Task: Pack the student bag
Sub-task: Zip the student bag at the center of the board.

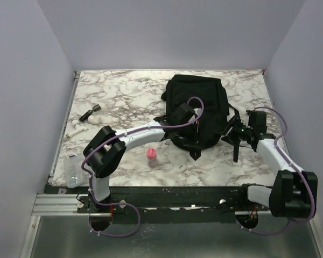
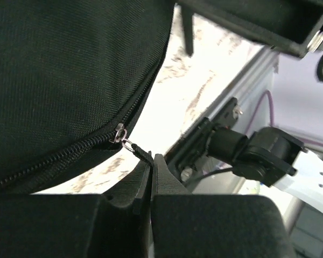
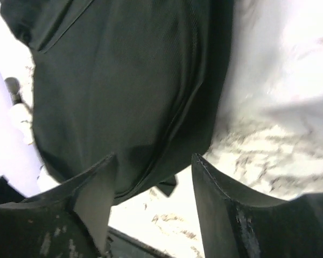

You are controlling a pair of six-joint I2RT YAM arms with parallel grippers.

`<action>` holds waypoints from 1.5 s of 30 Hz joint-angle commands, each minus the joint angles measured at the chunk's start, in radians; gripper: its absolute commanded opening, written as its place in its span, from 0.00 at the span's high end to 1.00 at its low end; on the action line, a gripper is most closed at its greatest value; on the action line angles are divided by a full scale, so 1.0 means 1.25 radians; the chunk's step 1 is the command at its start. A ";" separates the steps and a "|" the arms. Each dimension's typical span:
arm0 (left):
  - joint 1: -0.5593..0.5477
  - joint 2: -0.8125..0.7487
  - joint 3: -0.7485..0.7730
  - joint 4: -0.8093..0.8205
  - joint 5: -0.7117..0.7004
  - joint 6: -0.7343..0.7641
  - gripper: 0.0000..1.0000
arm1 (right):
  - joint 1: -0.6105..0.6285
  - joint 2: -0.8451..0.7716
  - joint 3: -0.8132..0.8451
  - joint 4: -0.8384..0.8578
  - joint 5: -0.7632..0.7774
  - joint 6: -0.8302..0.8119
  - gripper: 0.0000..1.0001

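Backpack (image 1: 199,97) lies flat on the marble table (image 1: 124,91), centre-right, toward the far side. Left gripper (image 2: 152,161) is pressed together on the zipper pull (image 2: 140,152): the thin tab is pinched right at the fingertips, with the slider (image 2: 120,132) just beyond. The zipper (image 2: 48,164) is closed on the run left of the slider in the wrist view; can't tell about the other side. Right gripper (image 3: 153,161) stands spread at the bag's right edge, nothing between the fingers, fabric under it but not in it. My read of the step: work the zipper open so things can go in. To do it well, pull along the track line and follow its curve. Don't pull away from the bag, or the tab likely slips out of that shallow pinch. The bag looks soft and will probably drag, so the right side should clamp fabric or a strap as an anchor first. Pink bottle (image 1: 151,156), what looks like a black marker (image 1: 90,113) and a clear box (image 1: 72,171) sit loose on the left, apart from the bag, not packed.
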 commanded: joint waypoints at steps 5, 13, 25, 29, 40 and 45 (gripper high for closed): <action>-0.051 0.080 0.101 0.043 0.174 -0.036 1.00 | 0.027 -0.134 -0.179 0.099 -0.090 0.316 0.39; -0.027 0.101 0.134 -0.058 0.153 0.064 1.00 | 0.031 -0.063 -0.168 0.100 0.008 0.354 0.96; 0.153 -0.003 -0.013 -0.227 -0.070 0.340 1.00 | -0.067 0.104 -0.012 0.052 -0.105 0.011 1.00; 0.135 -0.048 -0.020 -0.189 -0.025 0.293 1.00 | -0.065 0.101 0.038 -0.012 0.013 -0.067 1.00; 0.065 -0.030 0.093 -0.075 0.173 0.152 1.00 | 0.049 -0.004 0.084 -0.123 0.158 -0.075 0.36; 0.072 -0.064 -0.020 0.005 0.121 0.112 0.70 | 0.049 -0.065 0.077 -0.183 0.130 -0.081 0.31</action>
